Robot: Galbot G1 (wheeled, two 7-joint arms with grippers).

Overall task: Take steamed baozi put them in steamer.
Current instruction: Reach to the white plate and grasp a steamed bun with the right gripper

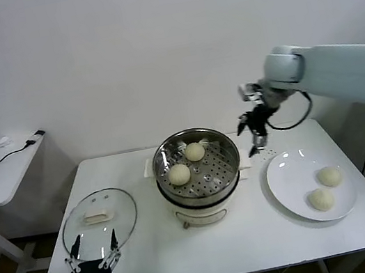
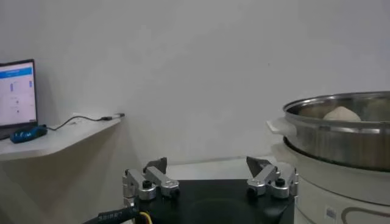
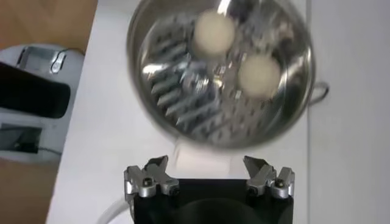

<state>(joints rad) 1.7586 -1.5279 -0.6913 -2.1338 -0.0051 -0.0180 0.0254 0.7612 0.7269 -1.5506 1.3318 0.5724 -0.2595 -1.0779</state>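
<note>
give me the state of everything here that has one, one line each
steamer: uncovered, two baozi on its perforated tray
baozi in steamer: two, apart
baozi on plate: two, not yet moved
plate: holds two baozi
glass lid: off, flat on table
right gripper: open, empty, beside the steamer
left gripper: open, empty, near lid

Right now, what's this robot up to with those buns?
It's moving buns from the plate into the steamer. Two buns sit on the steamer tray; two wait on the plate. The right gripper hangs open and empty between steamer and plate. The left gripper idles open by the glass lid.
</note>
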